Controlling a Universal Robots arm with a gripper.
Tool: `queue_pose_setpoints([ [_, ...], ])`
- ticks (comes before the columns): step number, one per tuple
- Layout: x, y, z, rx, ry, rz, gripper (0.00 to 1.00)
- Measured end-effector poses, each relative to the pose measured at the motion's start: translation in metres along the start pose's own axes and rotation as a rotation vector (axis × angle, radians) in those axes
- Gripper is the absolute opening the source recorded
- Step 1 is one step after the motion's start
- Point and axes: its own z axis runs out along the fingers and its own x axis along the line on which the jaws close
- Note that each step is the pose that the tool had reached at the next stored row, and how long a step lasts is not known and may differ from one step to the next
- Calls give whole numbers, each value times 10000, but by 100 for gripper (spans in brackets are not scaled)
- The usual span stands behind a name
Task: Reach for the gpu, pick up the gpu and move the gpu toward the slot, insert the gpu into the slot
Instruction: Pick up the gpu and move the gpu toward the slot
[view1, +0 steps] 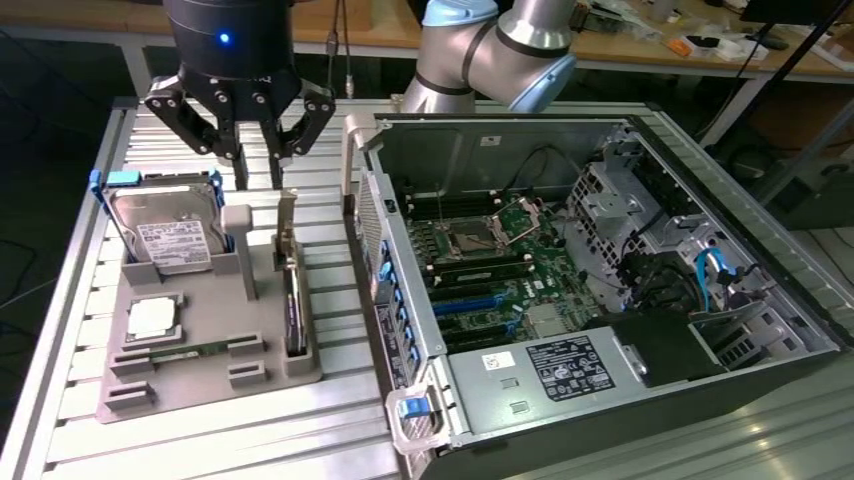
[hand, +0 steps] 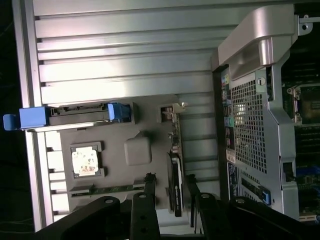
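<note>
The gpu (view1: 291, 295) stands on its long edge in a grey fixture (view1: 200, 385), its silver end bracket pointing up toward the back. My gripper (view1: 259, 168) hangs open above the fixture's far end, well above the card and not touching it. In the wrist view the gpu (hand: 175, 172) appears edge-on as a dark strip, in line with the gap between my two black fingers (hand: 149, 186). The blue slot (view1: 461, 300) lies on the green motherboard inside the open computer case, toward the exterior view's right.
The fixture also carries a silver hard drive (view1: 167, 240) with blue rails, a square CPU (view1: 154, 318) and a narrow memory stick (view1: 187, 350). The case's grey side wall (view1: 380, 290) stands close beside the gpu. Ribbed aluminium table (view1: 200, 440) surrounds the fixture.
</note>
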Motion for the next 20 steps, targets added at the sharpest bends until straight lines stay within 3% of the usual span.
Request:
queue_pose_setpoints([
  [4, 2, -2, 74, -1, 12, -98, 36],
  [11, 5, -7, 187, 10, 103, -524, 36],
  [15, -53, -19, 223, 12, 131, -525, 36],
  [20, -110, -45, 277, 17, 237, -521, 36],
])
